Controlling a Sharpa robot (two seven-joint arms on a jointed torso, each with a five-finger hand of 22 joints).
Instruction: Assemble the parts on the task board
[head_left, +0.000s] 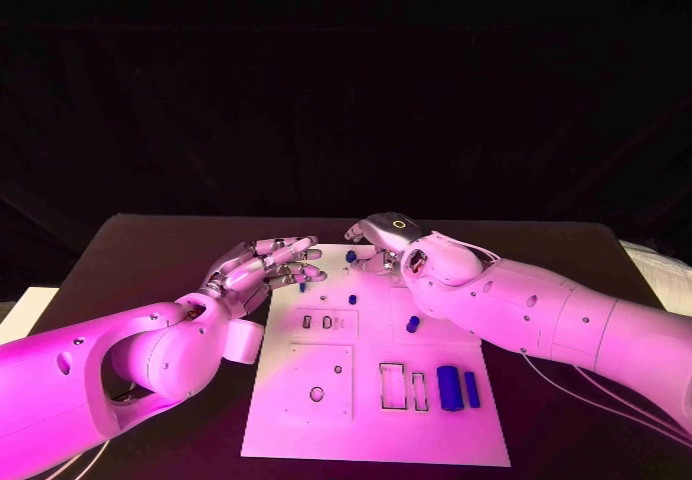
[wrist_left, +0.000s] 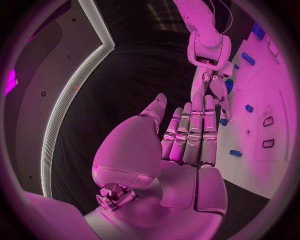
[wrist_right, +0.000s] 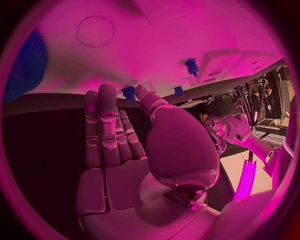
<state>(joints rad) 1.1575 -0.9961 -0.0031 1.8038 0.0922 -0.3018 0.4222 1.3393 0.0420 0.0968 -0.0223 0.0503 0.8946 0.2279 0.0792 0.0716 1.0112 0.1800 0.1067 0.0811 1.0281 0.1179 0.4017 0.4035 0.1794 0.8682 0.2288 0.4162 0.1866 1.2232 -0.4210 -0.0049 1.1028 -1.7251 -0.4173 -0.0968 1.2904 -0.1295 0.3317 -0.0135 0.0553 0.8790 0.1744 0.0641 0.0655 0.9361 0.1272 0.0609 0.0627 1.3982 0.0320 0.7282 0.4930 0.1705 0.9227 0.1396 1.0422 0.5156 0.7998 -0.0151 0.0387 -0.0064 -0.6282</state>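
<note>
Parts lie on the board in the middle of the table; two long ones are near its front right corner. Left hand hovers at the board's far left edge, fingers straight, slightly apart, holding nothing. Right hand is over the far edge, fingers extended and empty, a small part just beyond its fingertips.

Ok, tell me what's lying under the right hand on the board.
The right hand is down at the task board's far edge. A blue part shows beside its fingers, and another near the fingertips. Whatever sits directly beneath the palm is covered.
</note>
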